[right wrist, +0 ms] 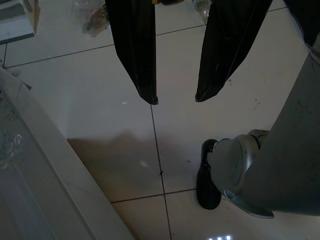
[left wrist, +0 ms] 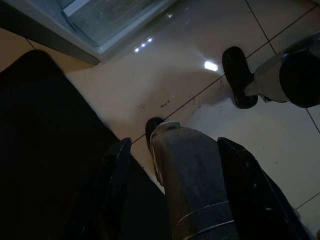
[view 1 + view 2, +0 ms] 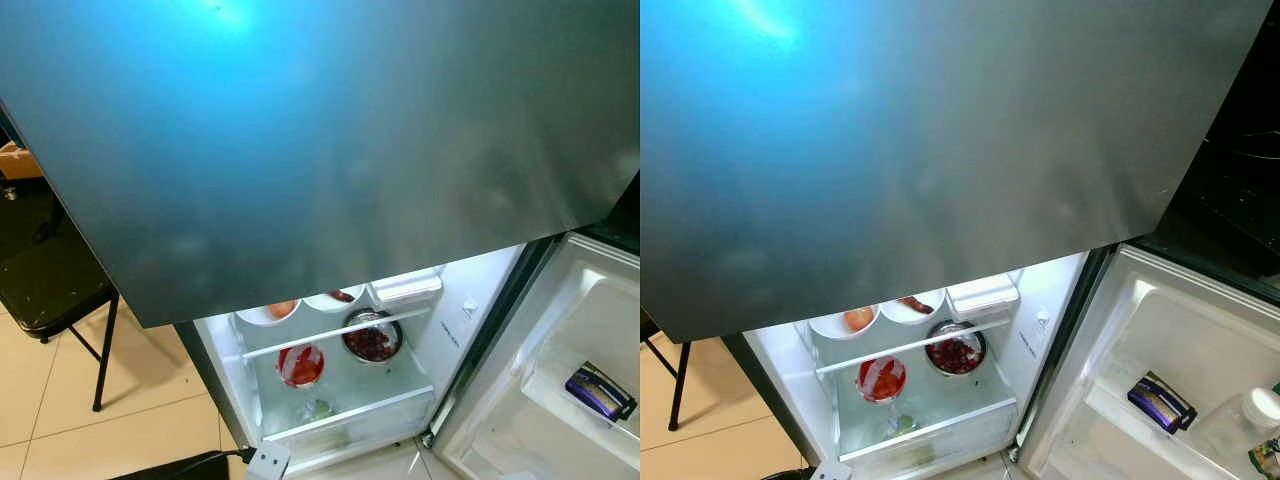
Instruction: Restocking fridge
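Note:
The fridge's grey upper front (image 3: 300, 150) looms close before me. Below it the lower compartment stands open and lit. On its glass shelf (image 3: 330, 335) sit a white bowl with a fruit (image 3: 270, 311), a second white bowl (image 3: 335, 298) and a white box (image 3: 405, 287). A red-topped container (image 3: 300, 364) and a steel bowl of dark red food lie lower down. The open door (image 3: 560, 400) on the right holds a purple packet (image 3: 598, 391) and a clear bottle (image 3: 1240, 420). Both arms hang idle over the tiled floor: left gripper (image 2: 174, 144) open, right gripper (image 1: 176, 99) open, nothing between their fingers.
A black folding chair (image 3: 50, 285) stands to the left of the fridge. A pale part of my arm with a black cable (image 3: 268, 460) shows in front of the fridge's foot. A dark mat (image 2: 45, 150) lies by my feet (image 2: 237, 75). Bagged items (image 1: 92, 17) lie on the tiles.

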